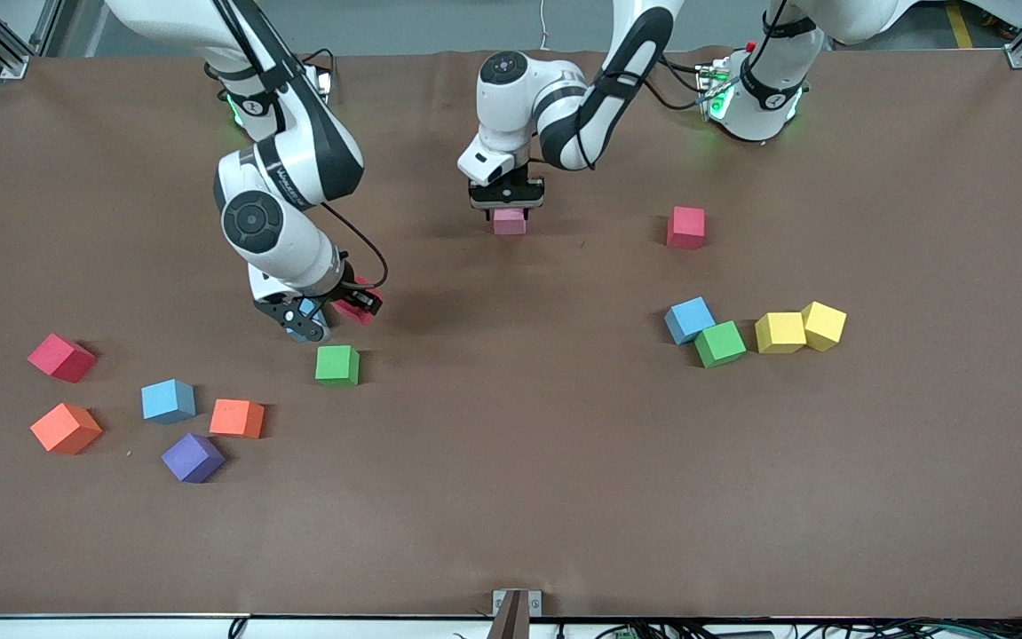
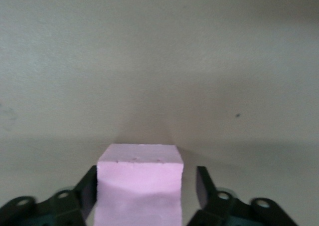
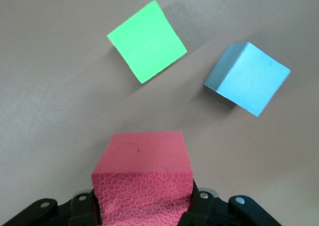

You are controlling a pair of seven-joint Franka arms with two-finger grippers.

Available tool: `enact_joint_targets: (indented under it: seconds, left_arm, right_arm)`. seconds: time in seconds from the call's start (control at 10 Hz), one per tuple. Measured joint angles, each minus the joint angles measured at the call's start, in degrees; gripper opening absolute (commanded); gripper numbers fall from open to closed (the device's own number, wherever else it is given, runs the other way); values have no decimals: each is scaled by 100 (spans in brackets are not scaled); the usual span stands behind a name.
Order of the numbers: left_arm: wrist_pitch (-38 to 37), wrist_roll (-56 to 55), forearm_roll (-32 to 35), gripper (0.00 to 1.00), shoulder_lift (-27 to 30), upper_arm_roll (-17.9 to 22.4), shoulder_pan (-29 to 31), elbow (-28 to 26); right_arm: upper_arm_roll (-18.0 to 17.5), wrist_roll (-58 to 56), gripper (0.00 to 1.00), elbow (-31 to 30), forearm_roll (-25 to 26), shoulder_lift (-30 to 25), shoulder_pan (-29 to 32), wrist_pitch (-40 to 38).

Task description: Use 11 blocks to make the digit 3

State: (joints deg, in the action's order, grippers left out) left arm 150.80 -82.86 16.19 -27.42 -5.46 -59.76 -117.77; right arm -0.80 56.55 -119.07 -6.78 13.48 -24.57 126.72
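Over at the right arm's end, five blocks sit scattered: red block [image 1: 61, 357], orange blocks [image 1: 66, 428], a light blue [image 1: 168, 400], a purple [image 1: 193, 458]. The right end effector [image 1: 326, 312] is clamped on a red cube [image 3: 143, 176] above the tabletop [image 1: 511, 497], a green block [image 1: 337, 365] just beside it. Mid-table, the left end effector [image 1: 508, 202] stands with fingers [image 2: 202, 186] spread either side of a pink block [image 2: 138, 183], one finger clear of it, so probably just set down. Toward the left arm's end, five more blocks wait loose. No digit visible yet; nearly everything is left to place.
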Motion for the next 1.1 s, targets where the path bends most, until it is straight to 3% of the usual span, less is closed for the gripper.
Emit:
enact_joint_targets:
  seconds: [0.2, 0.5, 0.9, 1.1]
  left_arm:
    - [-299, -93, 1, 100, 359, 49, 137, 271]
    - [-1198, 558, 2, 100, 1136, 59, 988, 217]
    - [-1254, 1640, 2, 100, 1469, 48, 1937, -649]
    - [-1250, 2143, 2, 100, 1866, 42, 2237, -1283]
  right_arm:
    - [-30, 1364, 3, 0, -5, -48, -8, -169]
    - [-136, 3452, 3, -1, -97, -86, -214, -233]
    - [-168, 5000, 0, -26, -577, -87, -670, -210]
    - [-178, 5627, 0, -230, -644, -92, -988, 275]
